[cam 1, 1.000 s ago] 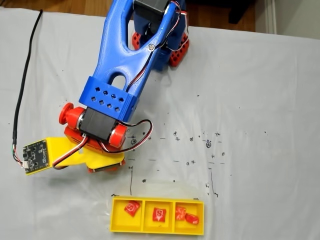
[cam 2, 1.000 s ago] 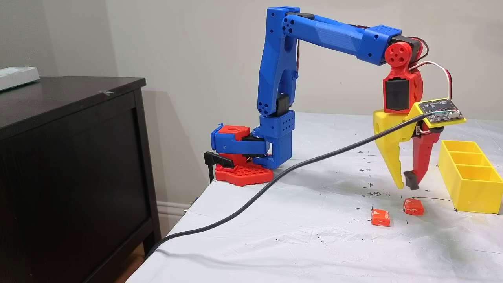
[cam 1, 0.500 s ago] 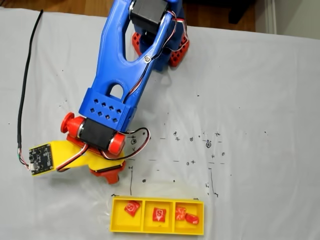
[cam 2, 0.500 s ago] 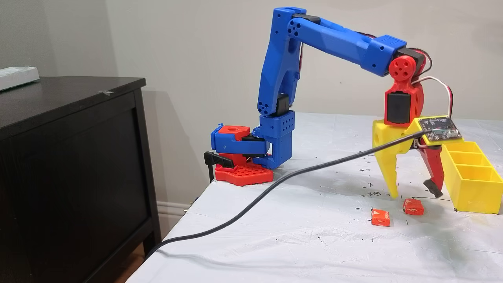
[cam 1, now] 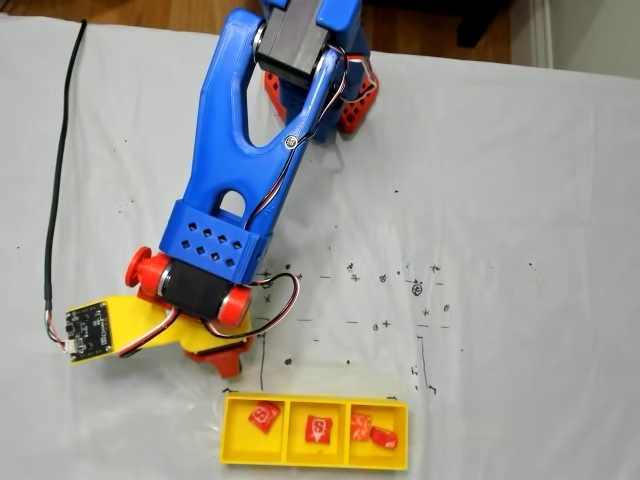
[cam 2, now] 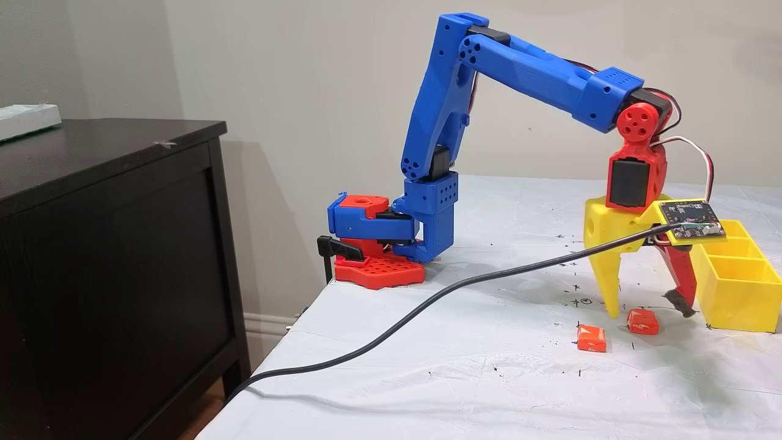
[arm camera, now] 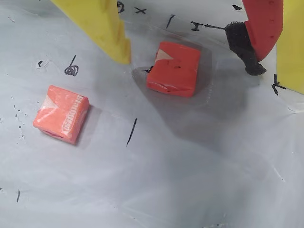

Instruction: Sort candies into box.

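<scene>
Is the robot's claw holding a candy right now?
No, nothing is held. The gripper is open, its yellow finger and red finger standing on either side of a red candy that lies on the table.

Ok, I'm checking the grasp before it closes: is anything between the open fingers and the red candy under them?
Nothing visible. In the wrist view the candy lies on bare cloth between the yellow finger and the red finger of the gripper. The paler candy lies apart, outside the jaws.
</scene>
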